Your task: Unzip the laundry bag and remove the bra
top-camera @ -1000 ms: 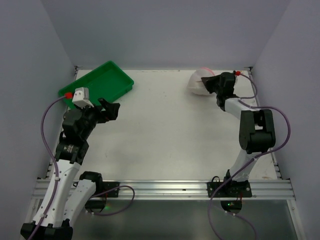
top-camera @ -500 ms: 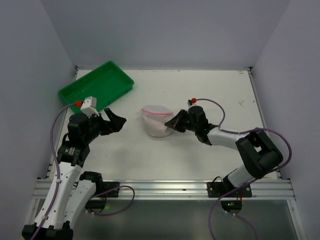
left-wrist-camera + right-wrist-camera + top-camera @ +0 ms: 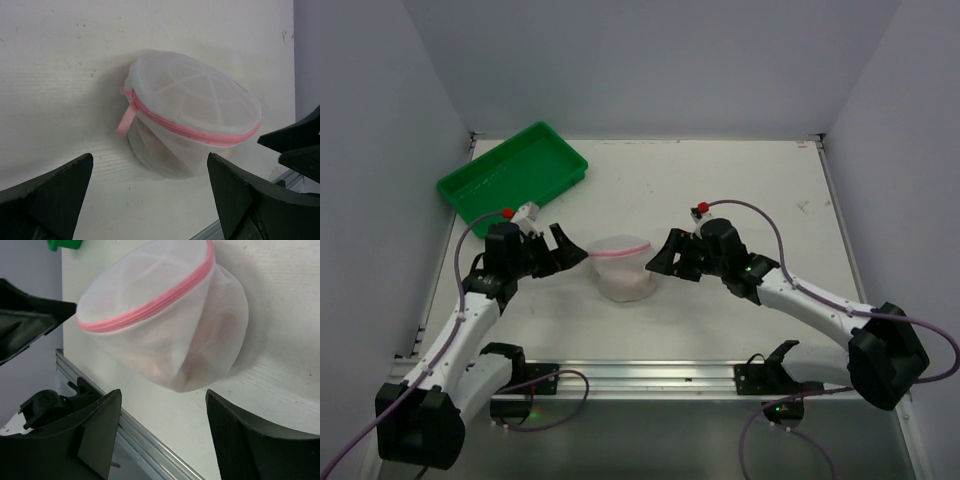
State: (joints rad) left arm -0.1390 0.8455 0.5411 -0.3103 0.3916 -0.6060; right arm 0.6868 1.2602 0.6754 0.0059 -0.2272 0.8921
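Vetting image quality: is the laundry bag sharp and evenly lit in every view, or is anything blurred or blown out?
Top external: soft even light, laundry bag sharp, faint shadow. Left wrist: bag and pink zipper crisp, no glare. Right wrist: bag sharp, table bright but textured.

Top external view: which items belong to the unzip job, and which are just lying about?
Job: laundry bag, zipper closed; pink zipper pull; bra, a dim beige shape inside the mesh; left gripper and right gripper, both open.
Lying about: green tray, far left.
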